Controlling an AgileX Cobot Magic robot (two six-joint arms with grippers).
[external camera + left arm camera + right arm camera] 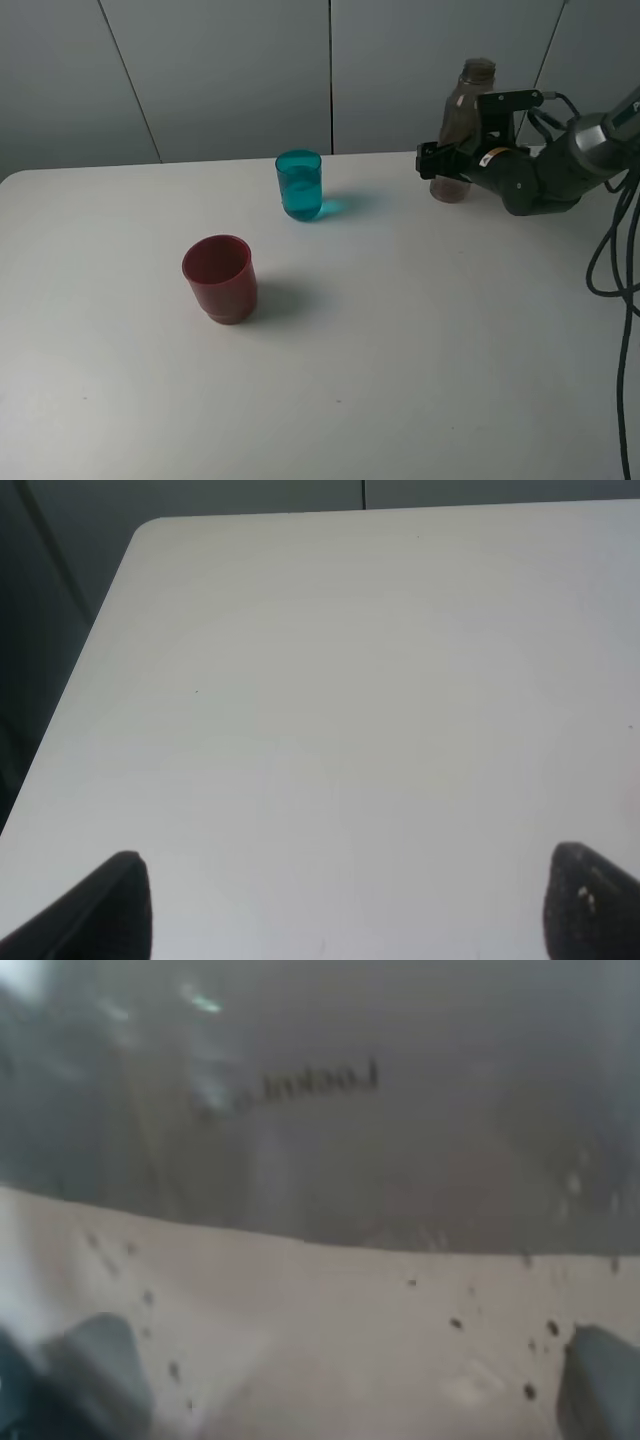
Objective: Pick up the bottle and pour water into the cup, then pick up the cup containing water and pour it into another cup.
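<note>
**Bottle standing at far right of tabletop, right hand open around it**

Left hand [355, 910]: seen in the left wrist view only. Both fingertips [120, 905] sit wide apart over bare white tabletop [330, 680], nothing between them. Open, holding nothing. A rounded corner of the tabletop shows beyond it.

Red cup [220, 278]: upright on the tabletop [400, 350], left of centre and nearest the camera of the three vessels. Mouth up, inside in shadow, contents not readable.

Teal cup [300, 185]: upright, behind and to the right of the red cup, well apart from it. See-through wall; the colour deepens in the lower part, which looks like liquid inside.

Bottle [470, 95]: upright near the back edge at the right, well apart from the teal cup. No cap on the neck. Tinted wall, lower part partly hidden behind the hand.

Right hand [443, 162]: low in front of the bottle, arm coming in from the right edge. In the right wrist view the bottle [320, 1110] fills the frame very close up and blurred, with raised lettering on its wall; the fingertips [100, 1370] stand spread wide on either side. Read as open. Cannot tell whether either fingertip touches the wall.

Black cables [620, 250] hang at the far right
</note>
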